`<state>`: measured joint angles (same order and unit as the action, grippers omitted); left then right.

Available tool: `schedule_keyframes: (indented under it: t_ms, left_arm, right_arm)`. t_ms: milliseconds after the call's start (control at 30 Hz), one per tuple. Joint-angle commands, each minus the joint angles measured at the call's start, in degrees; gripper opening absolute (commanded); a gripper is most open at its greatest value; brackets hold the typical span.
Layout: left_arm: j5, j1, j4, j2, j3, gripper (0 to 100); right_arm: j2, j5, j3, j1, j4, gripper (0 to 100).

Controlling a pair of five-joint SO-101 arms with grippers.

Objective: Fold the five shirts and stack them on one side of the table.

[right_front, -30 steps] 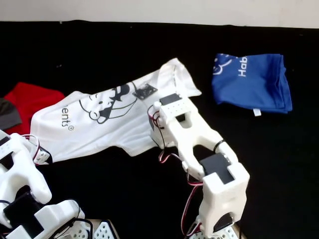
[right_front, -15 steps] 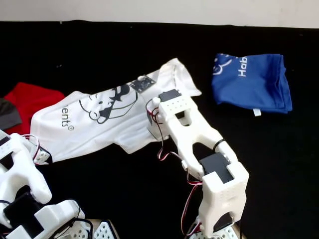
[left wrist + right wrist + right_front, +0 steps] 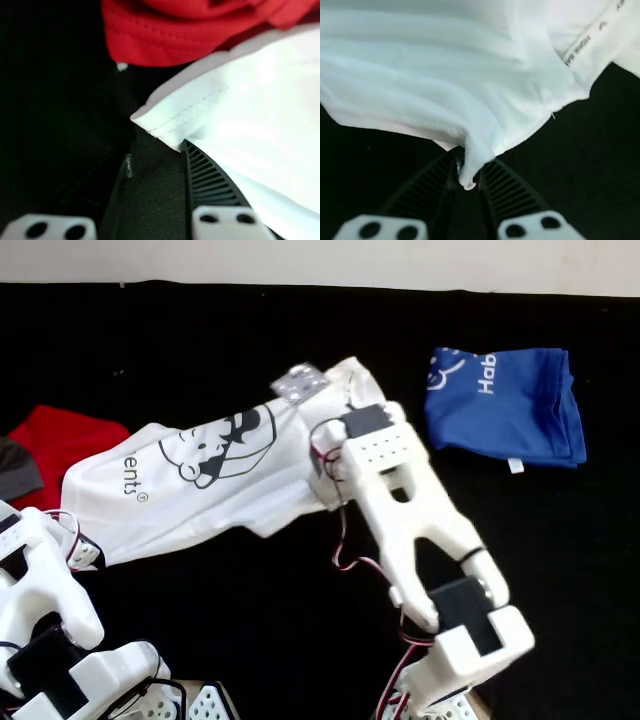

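Observation:
A white shirt with a black cartoon print lies spread over the middle left of the black table. My right gripper is at its near right edge, shut on a bunched fold of the white shirt; the right wrist view has the right gripper pinching that fold. My left gripper sits at the shirt's near left corner. In the left wrist view the left gripper stands open, and the white hem lies over one finger. A folded blue shirt rests at the far right.
A red shirt is bunched at the left edge beside a grey garment, and the red shirt lies just beyond the white hem. Bare black table stretches between the two arm bases. A pale wall runs along the far edge.
My right arm has risen, lifting the shirt's right edge with it. The right gripper's camera board has shifted toward the far side. The left arm has stayed still.

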<state>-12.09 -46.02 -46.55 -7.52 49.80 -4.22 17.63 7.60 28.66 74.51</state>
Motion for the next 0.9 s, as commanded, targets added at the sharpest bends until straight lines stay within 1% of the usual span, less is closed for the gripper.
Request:
schedule_keyframes:
  t_ms: [0, 133, 233, 400, 533, 600, 700, 767, 867]
  left_arm:
    - [0.26, 3.38, -6.59, -2.33, -1.71, 16]
    - [0.26, 11.47, -20.92, -6.29, -6.73, 16]
    - [0.26, 15.34, -27.16, -7.16, -10.15, 16]
    - [0.26, 15.87, -31.91, -7.43, -17.27, 16]
    - [0.09, 16.04, -38.86, -6.99, -25.01, 16]
    - [-4.13, 16.13, -40.18, -6.90, -24.92, 16]
    - [-13.98, 16.13, -40.00, -6.90, -19.38, 16]
    - [-19.25, 16.13, -39.91, -6.90, -15.87, 16]
    - [-24.18, 15.78, -36.48, -6.99, -13.05, 16]
  right_arm:
    - [4.70, 0.62, 3.91, -3.65, 0.31, 0.6]
    - [8.04, 4.66, 12.26, -7.60, -1.54, 0.6]
    - [10.68, 5.27, 18.86, -9.36, -3.74, 0.6]
    - [19.03, 5.10, 24.04, -13.05, -6.90, 0.6]
    - [24.75, 4.92, 24.66, -15.96, -10.07, 0.6]
    - [25.45, 4.92, 24.75, -17.45, -11.65, 0.6]
    - [25.45, 4.92, 24.75, -18.15, -13.49, 0.6]
    - [25.54, 4.92, 24.66, -18.15, -13.49, 0.6]
    - [25.89, 4.92, 24.66, -18.15, -13.49, 0.6]
